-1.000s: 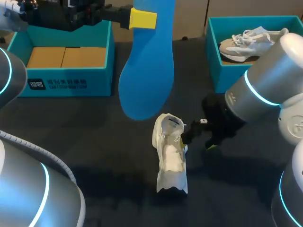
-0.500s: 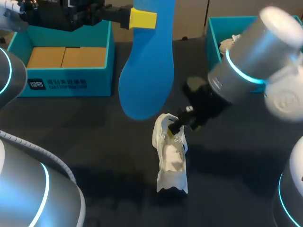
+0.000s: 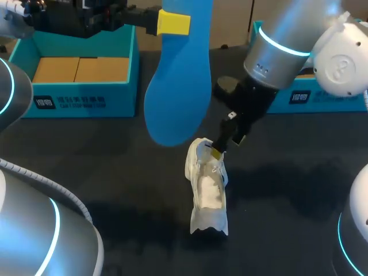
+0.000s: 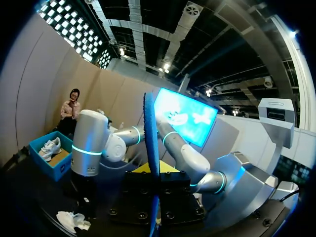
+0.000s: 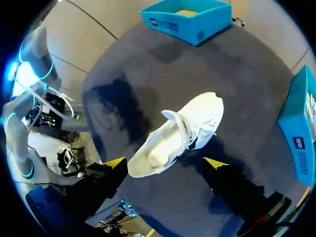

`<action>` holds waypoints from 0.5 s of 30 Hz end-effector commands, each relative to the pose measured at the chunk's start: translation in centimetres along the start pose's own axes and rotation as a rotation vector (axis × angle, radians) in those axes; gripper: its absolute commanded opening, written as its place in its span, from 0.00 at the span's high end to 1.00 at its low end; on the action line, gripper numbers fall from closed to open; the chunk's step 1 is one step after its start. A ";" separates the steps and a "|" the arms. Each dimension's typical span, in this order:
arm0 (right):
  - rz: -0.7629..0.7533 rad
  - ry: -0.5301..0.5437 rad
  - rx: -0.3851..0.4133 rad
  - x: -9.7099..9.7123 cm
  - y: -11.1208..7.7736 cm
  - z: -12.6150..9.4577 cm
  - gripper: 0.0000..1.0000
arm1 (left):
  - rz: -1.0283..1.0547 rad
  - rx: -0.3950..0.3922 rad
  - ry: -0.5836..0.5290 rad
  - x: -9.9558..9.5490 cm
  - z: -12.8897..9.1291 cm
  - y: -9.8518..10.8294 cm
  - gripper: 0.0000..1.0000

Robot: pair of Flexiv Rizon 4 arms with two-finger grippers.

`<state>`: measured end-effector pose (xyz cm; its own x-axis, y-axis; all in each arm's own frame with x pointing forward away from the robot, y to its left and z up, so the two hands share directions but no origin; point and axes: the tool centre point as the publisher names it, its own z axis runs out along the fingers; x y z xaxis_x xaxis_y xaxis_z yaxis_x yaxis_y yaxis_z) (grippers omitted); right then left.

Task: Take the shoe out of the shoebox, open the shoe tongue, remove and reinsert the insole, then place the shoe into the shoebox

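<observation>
One white shoe [image 3: 207, 187] lies on the dark worktop [image 3: 115, 172], near its middle and well apart from both boxes, with its opening toward the near edge. There are two teal shoeboxes. The left box [image 3: 80, 100] sits at the far left corner with two brown cardboard panels [image 3: 80, 69] lying flat in its bottom. The right box [image 3: 333, 100] sits at the far right edge and is mostly hidden behind the right arm in the head view. The left wrist view shows a second shoe [image 4: 49, 147], pale with laces, resting inside that box.

There is one blue insole [image 3: 178, 86]. It hangs in the air above the far half of the worktop, between the two boxes, its broad end down. The left gripper [image 3: 172, 23] pinches its upper end; one yellow tip shows in front of the insole, and in the left wrist view the insole runs edge-on between the fingers.

The right gripper [image 5: 165, 163] hangs right over the shoe's opening. Its two yellow tips are spread wide with nothing between them, and the shoe lies ahead of them. Whether a tip touches the shoe's collar cannot be told.
</observation>
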<state>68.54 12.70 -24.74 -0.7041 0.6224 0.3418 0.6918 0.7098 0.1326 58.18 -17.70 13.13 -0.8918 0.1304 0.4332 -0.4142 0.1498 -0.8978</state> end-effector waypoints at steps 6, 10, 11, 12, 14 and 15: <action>0.120 0.004 0.017 -0.2 -1.5 -0.2 0.00 | 0.000 -0.003 -0.001 0.0 0.1 -0.1 1.00; 0.158 0.029 -0.002 -0.1 -2.4 -0.3 0.00 | 0.000 -0.003 -0.001 0.0 0.1 -0.1 1.00; 0.166 0.024 -0.010 0.0 -2.7 -0.5 0.00 | 0.000 -0.003 -0.001 0.0 0.1 -0.1 1.00; 0.164 0.032 -0.024 0.0 -3.0 -0.6 0.00 | 0.000 -0.003 -0.001 0.0 0.1 -0.1 1.00; 0.156 0.051 -0.057 0.2 -3.4 -0.6 0.00 | 0.000 -0.003 -0.001 0.0 0.1 -0.1 1.00; 0.155 0.061 -0.058 0.2 -3.6 -0.5 0.00 | 0.000 -0.003 -0.001 0.0 0.1 -0.1 1.00</action>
<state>67.22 11.62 -24.29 -0.5798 0.7099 0.3999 0.7931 0.6041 0.0774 58.17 -17.70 13.13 -0.8918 0.1305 0.4331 -0.4141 0.1499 -0.8978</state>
